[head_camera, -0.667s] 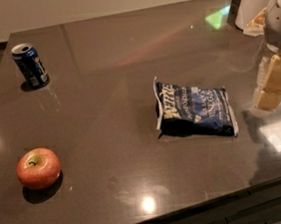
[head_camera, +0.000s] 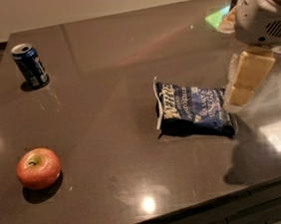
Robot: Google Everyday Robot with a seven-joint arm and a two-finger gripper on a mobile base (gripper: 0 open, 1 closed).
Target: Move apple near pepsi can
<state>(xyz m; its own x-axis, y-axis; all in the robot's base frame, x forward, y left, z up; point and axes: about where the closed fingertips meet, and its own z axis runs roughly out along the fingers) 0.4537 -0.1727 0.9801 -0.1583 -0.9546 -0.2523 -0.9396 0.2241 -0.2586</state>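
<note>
The apple (head_camera: pixel 38 168), red-orange with a yellowish patch at its stem, sits on the dark table (head_camera: pixel 108 87) near the front left. The pepsi can (head_camera: pixel 30 65), dark blue with a silver top, stands upright at the far left, well behind the apple. My gripper (head_camera: pixel 240 96) hangs at the right side of the table, just right of a blue chip bag, far from both the apple and the can. It holds nothing that I can see.
A flat dark blue chip bag (head_camera: pixel 193 109) with white lettering lies right of the table's middle, next to my gripper. The table's front edge (head_camera: pixel 191 211) runs along the bottom. My arm's white housing (head_camera: pixel 265 11) fills the upper right corner.
My gripper and arm have moved left, closer to the chip bag. The apple, the can and the bag have not moved.
</note>
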